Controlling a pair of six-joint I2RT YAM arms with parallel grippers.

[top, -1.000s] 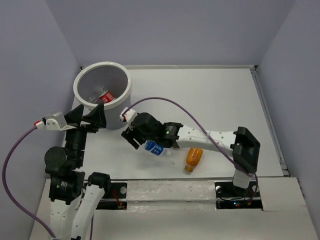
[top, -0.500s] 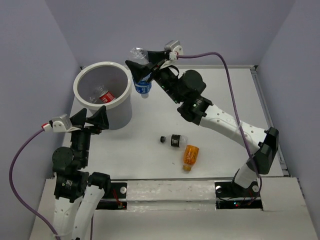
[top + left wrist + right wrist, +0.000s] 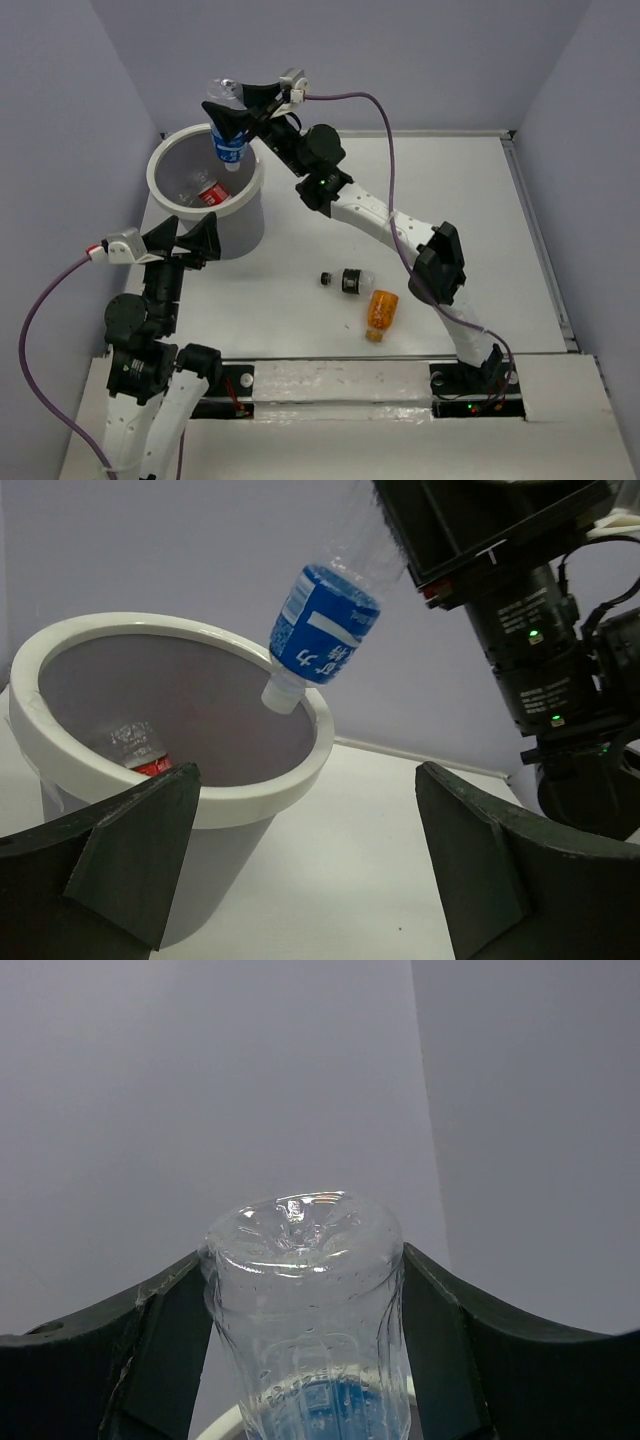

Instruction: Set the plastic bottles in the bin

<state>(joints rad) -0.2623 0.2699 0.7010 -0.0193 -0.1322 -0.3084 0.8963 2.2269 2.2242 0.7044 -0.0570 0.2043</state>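
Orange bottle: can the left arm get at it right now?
Probably: its jaws stand open, only the black-label bottle lies between them and the orange bottle, and the right arm is up over the bin.

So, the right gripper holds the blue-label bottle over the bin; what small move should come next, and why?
Probably open the right gripper and release the blue-label bottle. It hangs cap-down over the opening of the bin, just inside its rim, so it should fall in beside the red-label bottle lying inside.
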